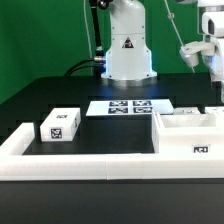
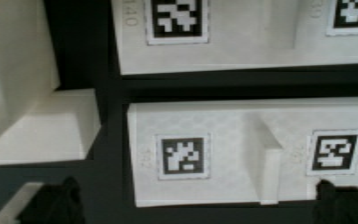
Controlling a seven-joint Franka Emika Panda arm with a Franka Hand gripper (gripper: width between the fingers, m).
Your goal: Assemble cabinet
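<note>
At the exterior view's left, a small drawer box [image 1: 60, 125] sits on the black table [image 1: 40, 100], just behind the long low rail [image 1: 90, 160] that runs across the front. Mid-frame I see the marker board [image 1: 130, 105] lying flat before the robot base [image 1: 130, 50]. At the exterior view's right stands the cabinet box [image 1: 190, 135], its compartments open upward, with the arm [image 1: 203, 50] showing at the upper right. Through the wrist camera the gripper [image 2: 194, 205] is spread wide. Its dark fingers [image 2: 51, 200] sit apart over a tagged white panel [image 2: 211, 150], pinching nothing.
</note>
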